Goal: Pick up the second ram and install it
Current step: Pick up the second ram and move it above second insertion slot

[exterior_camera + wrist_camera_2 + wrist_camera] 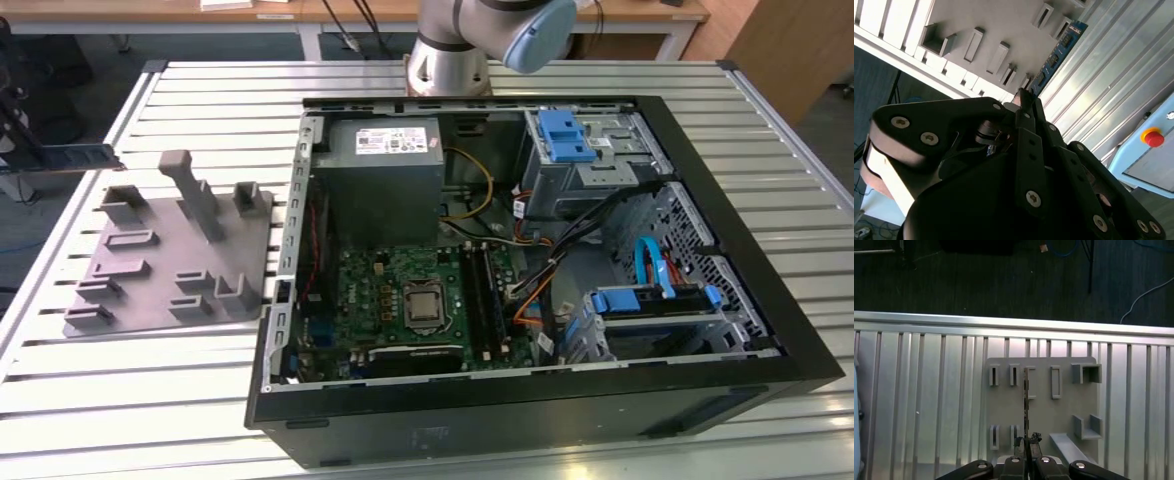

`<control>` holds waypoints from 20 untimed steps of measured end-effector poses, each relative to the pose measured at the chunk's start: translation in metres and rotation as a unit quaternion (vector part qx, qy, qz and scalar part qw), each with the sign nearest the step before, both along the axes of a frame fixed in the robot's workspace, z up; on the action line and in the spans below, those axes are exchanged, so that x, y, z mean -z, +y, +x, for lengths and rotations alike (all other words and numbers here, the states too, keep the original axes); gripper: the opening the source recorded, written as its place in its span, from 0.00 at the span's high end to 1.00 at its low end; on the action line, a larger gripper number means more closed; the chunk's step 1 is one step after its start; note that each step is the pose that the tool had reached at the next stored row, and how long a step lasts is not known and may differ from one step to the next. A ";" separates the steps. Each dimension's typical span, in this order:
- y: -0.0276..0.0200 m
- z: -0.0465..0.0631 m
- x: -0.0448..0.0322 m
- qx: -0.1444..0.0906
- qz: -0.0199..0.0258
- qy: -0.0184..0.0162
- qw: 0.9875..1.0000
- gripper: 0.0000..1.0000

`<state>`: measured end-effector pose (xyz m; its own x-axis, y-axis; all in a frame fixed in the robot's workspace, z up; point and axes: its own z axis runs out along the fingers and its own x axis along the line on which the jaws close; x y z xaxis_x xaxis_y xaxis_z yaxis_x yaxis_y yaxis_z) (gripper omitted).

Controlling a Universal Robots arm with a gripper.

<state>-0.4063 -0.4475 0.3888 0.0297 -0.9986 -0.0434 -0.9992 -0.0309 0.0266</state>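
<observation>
My gripper (1026,441) is shut on the second ram (1026,400), a thin blue circuit-board strip seen edge-on in the first wrist view. In the second wrist view the ram (1056,52) juts out from the closed fingertips of the gripper (1026,97), and its black chips show. It hangs in the air over the grey holder plate (1044,415). In the exterior view the ram (74,156) shows as a dark strip at the far left, above the table and left of the holder plate (147,270).
An open computer case (534,400) lies on the slatted metal table (200,90), to the exterior view's right of the holder. Its motherboard has long black slots (477,290). The arm's base (447,60) stands behind the case. A red stop button (1153,136) sits off the table.
</observation>
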 end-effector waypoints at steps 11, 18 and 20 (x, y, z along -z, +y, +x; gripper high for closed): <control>0.0000 0.000 -0.0104 0.000 0.000 0.000 1.000 0.86; -0.0001 0.002 -0.0106 0.000 0.000 0.000 1.000 0.86; 0.0000 0.004 -0.0106 0.000 0.000 0.000 1.000 0.86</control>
